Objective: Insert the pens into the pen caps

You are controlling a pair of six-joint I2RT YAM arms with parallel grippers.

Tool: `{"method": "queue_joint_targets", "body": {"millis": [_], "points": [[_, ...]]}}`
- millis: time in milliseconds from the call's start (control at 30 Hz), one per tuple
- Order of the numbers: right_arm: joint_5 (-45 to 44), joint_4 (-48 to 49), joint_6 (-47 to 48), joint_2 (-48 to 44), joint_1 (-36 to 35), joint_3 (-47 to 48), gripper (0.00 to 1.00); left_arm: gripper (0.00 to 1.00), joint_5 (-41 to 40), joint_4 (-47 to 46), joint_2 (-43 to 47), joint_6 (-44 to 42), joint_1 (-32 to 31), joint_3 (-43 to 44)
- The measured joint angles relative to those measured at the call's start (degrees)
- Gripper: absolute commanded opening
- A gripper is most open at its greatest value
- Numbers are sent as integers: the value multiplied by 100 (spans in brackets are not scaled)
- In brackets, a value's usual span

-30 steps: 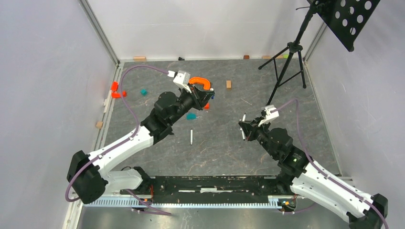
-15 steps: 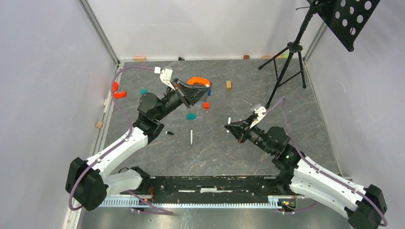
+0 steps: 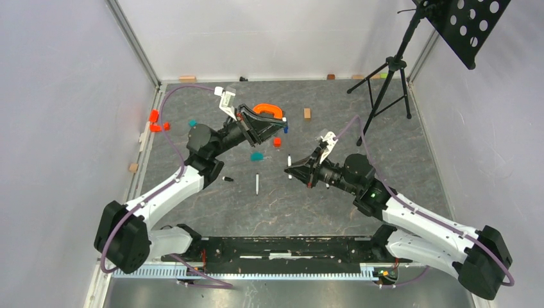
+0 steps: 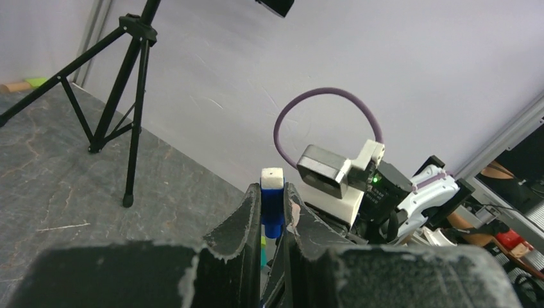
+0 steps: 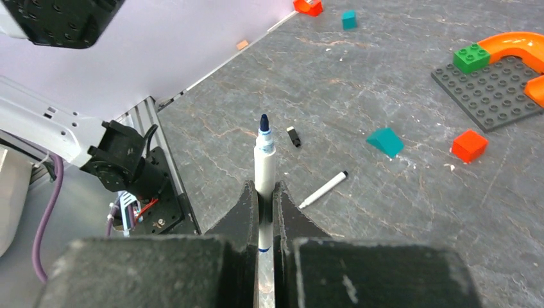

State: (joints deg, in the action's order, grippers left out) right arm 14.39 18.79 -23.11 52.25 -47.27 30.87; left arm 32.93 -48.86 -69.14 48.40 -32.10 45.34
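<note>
My left gripper [image 3: 280, 128] is shut on a blue pen cap [image 4: 272, 204], held in the air above the toy baseplate; the cap also shows in the top view [image 3: 285, 128]. My right gripper [image 3: 290, 171] is shut on a white pen [image 5: 264, 160] with a dark blue tip, which points away from the fingers. The two grippers face each other, apart. Another white pen [image 3: 257, 184] lies on the floor between the arms and also shows in the right wrist view [image 5: 324, 189]. A black cap [image 3: 228, 179] lies to its left, also in the right wrist view [image 5: 293, 136]. The third pen is mostly hidden under the right arm in the top view.
A grey baseplate [image 5: 494, 86] carries an orange arch [image 3: 267, 110] and a green brick [image 5: 472, 56]. A teal wedge [image 3: 256, 156] and a red brick [image 3: 277, 142] lie near it. A black tripod [image 3: 385, 83] stands at the back right. A wooden block [image 3: 307, 113] and red pieces [image 3: 155, 122] lie about.
My right arm has swung left toward the middle with the pen in its grip. My left gripper has turned to face the right arm, still holding the blue cap.
</note>
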Motion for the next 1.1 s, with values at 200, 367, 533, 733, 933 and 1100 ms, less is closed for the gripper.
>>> {"method": "queue_joint_targets", "body": {"millis": [200, 367, 533, 733, 933, 1100], "points": [[197, -11, -4, 262, -2, 291, 0, 2, 212, -90, -162, 55, 15, 0], [212, -76, 0, 317, -7, 448, 0, 2, 326, -79, -190, 59, 15, 2], [188, -184, 20, 431, -11, 699, 0, 2, 372, -35, -229, 57, 15, 2], [149, -289, 50, 450, -11, 804, 0, 2, 487, 155, -238, 52, 61, 98], [155, -352, 48, 450, -11, 804, 0, 2, 614, 199, -236, 55, 173, 186], [186, -348, 52, 444, -11, 804, 0, 2, 767, 258, -240, 61, 295, 275]]}}
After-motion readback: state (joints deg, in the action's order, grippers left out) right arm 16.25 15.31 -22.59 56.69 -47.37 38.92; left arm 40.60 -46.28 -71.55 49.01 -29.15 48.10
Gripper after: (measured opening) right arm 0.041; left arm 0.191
